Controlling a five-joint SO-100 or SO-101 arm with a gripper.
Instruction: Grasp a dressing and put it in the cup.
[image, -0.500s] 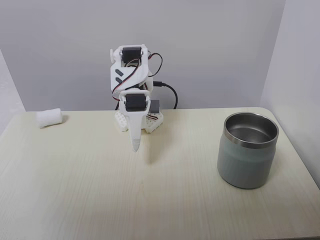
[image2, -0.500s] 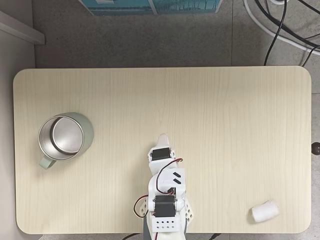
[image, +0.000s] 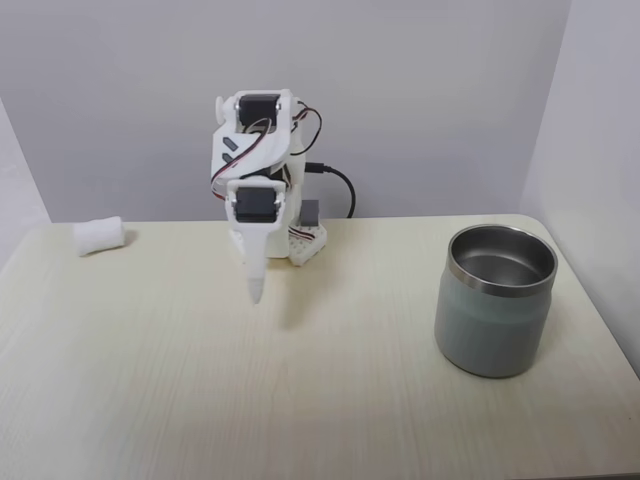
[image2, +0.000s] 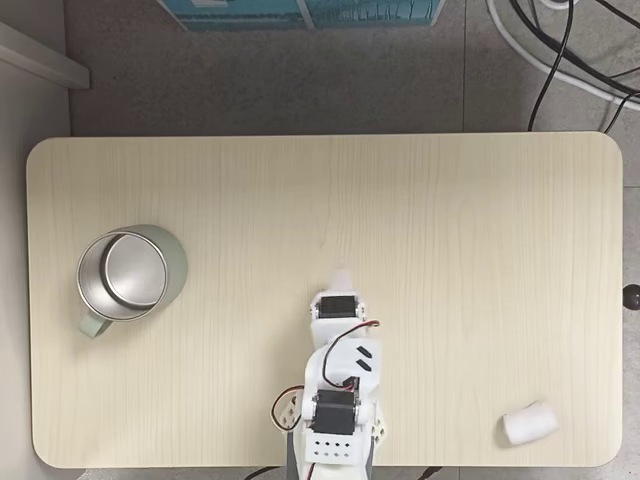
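The gripper (image: 255, 292) is seen hanging point-down in front of the arm's base (image: 303, 243), clear of the tabletop, with the 2 fingers drawn together to a narrow tip and nothing held between them. In the view from above, the gripper (image2: 342, 280) is pointed away from the base toward the middle of the table (image2: 420, 220).

The dressing (image: 98, 236) is found lying on its side near the table's back edge, well apart from the base, at the left of the front view. From above, the dressing (image2: 529, 423) is located at the lower right corner. The cup (image: 495, 299) is stood upright and empty on the opposite side of the base, well apart from it; its steel interior (image2: 128, 272) is left open for a drop from above.

The grasp is judged not yet begun.

The surface is a pale wood-grain table with rounded corners. Plain grey walls are noted behind it, and dark cables (image2: 560, 50) are seen on the grey floor beyond the far edge.
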